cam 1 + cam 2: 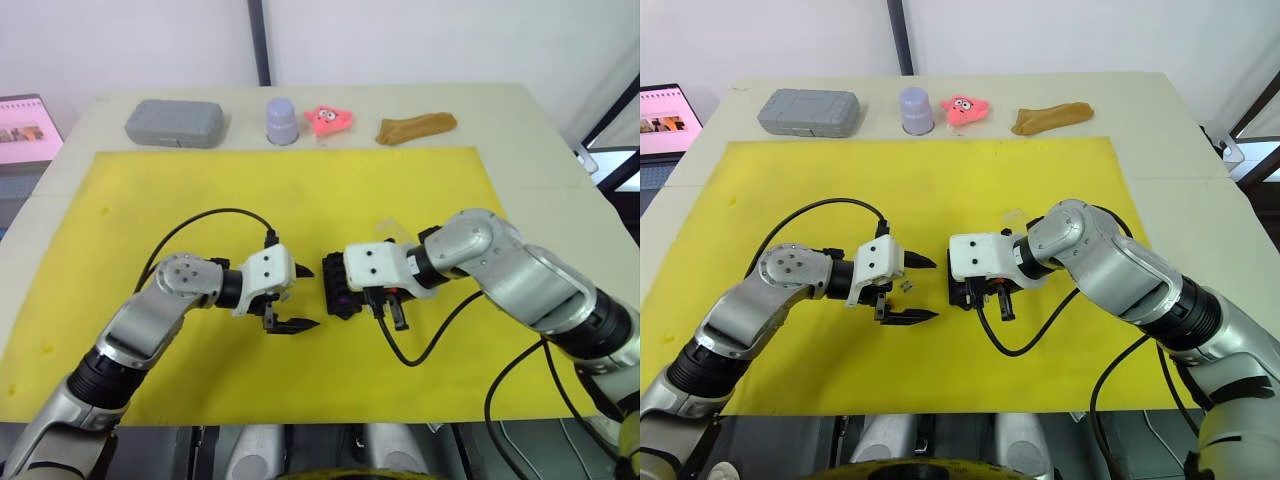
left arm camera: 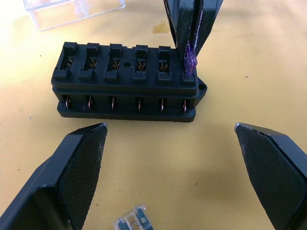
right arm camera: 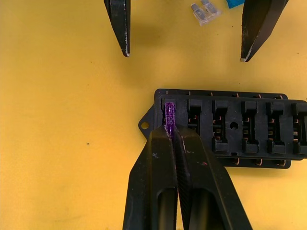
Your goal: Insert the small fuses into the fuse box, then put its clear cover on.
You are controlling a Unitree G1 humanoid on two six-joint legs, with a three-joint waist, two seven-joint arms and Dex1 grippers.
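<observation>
The black fuse box (image 1: pixel 338 285) lies mid-mat, its one row of slots facing up. My right gripper (image 3: pixel 170 132) is shut on a purple fuse (image 3: pixel 169 116) and holds it upright at the box's end slot, by the small tab. Just left of the box, my left gripper (image 1: pixel 312 297) is open with nothing in it, its fingers (image 2: pixel 81 163) pointing at the box's long side. A pale clear fuse (image 2: pixel 132 221) lies on the mat between those fingers, beside a teal piece (image 3: pixel 235 3). The clear cover (image 2: pixel 72 12) rests on the mat just beyond the box.
A yellow mat (image 1: pixel 200 190) covers the table. Along the far edge stand a grey case (image 1: pixel 174 122), a lavender cup (image 1: pixel 282 120), a pink toy (image 1: pixel 328 120) and a brown lump (image 1: pixel 415 126). A lit screen (image 1: pixel 25 130) sits off the table's left.
</observation>
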